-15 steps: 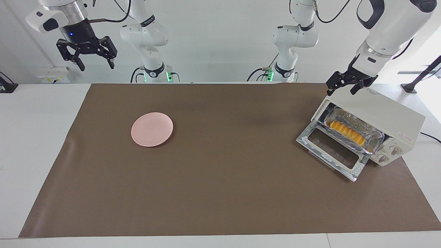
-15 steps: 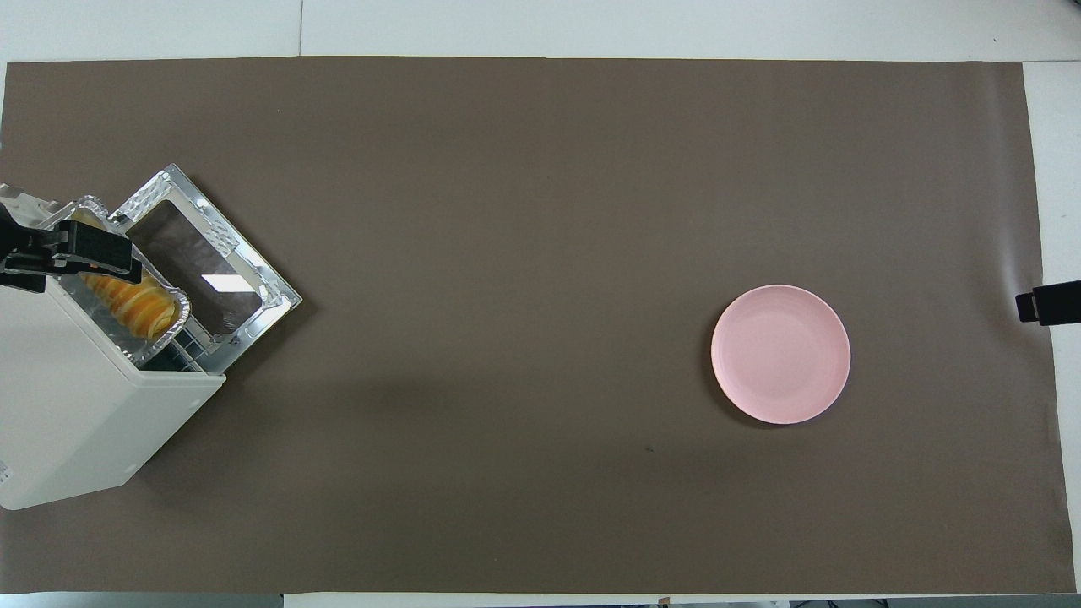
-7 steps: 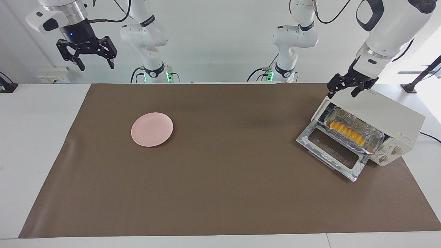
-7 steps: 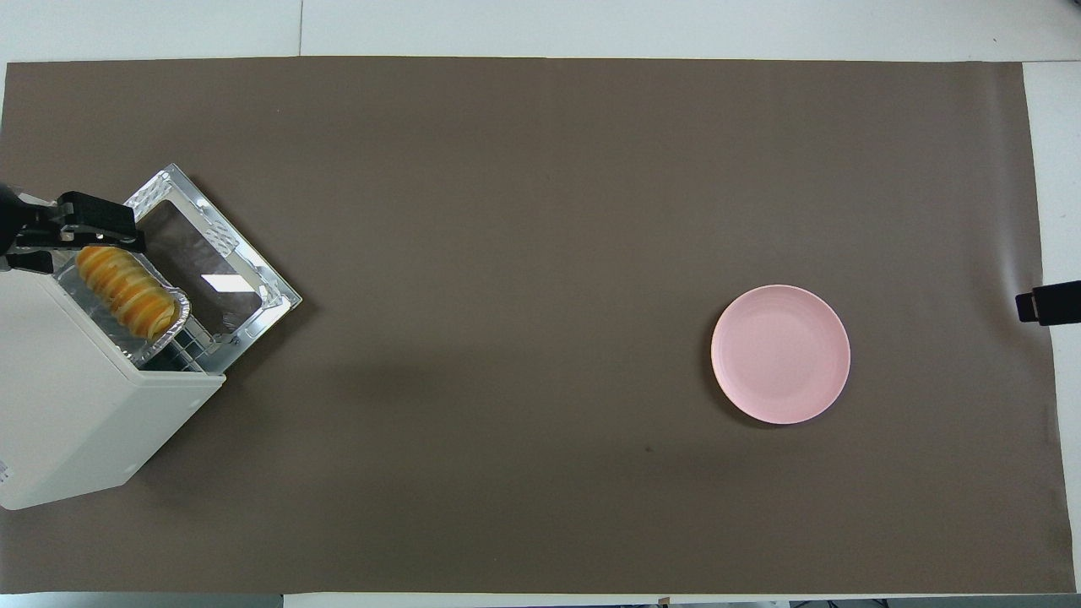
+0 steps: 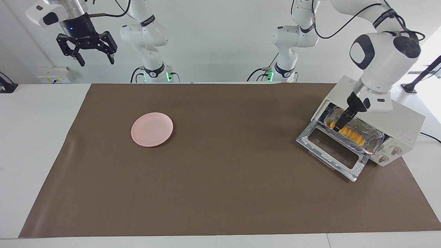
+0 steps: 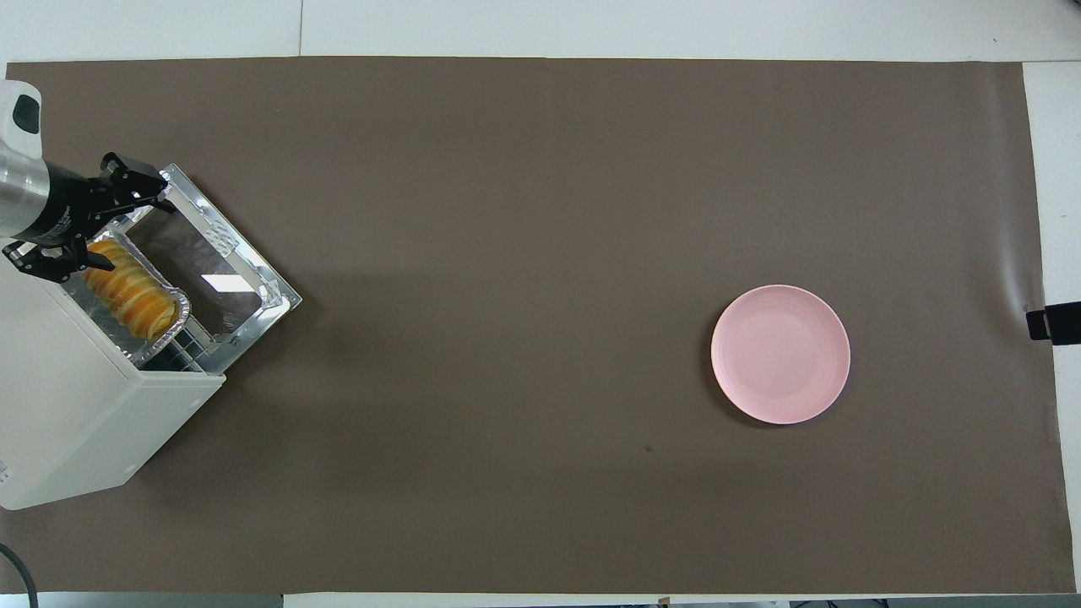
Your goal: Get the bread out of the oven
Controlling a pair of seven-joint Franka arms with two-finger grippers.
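Observation:
The cream oven (image 5: 396, 117) (image 6: 76, 414) stands at the left arm's end of the table with its glass door (image 5: 330, 151) (image 6: 211, 253) dropped open. A foil tray (image 5: 376, 139) (image 6: 184, 306) sticks out of the oven mouth, and the yellow-orange ridged bread (image 5: 355, 136) (image 6: 135, 295) lies in it. My left gripper (image 5: 341, 124) (image 6: 118, 232) is open and reaches down toward the tray. Its fingers are spread at the loaf's end nearer the robots, the door-side one clear of the loaf; I cannot tell whether the other touches it. My right gripper (image 5: 88, 57) (image 6: 1051, 325) waits open, high over the right arm's end of the table.
A round pink plate (image 5: 152, 129) (image 6: 780, 354) lies on the brown mat (image 5: 220, 193) (image 6: 507, 464), toward the right arm's end. The oven's two knobs (image 5: 389, 153) face away from the robots.
My left gripper has come down from above the oven's top corner toward the tray, turning at the wrist, and is now at the loaf's end. The right gripper has risen slightly.

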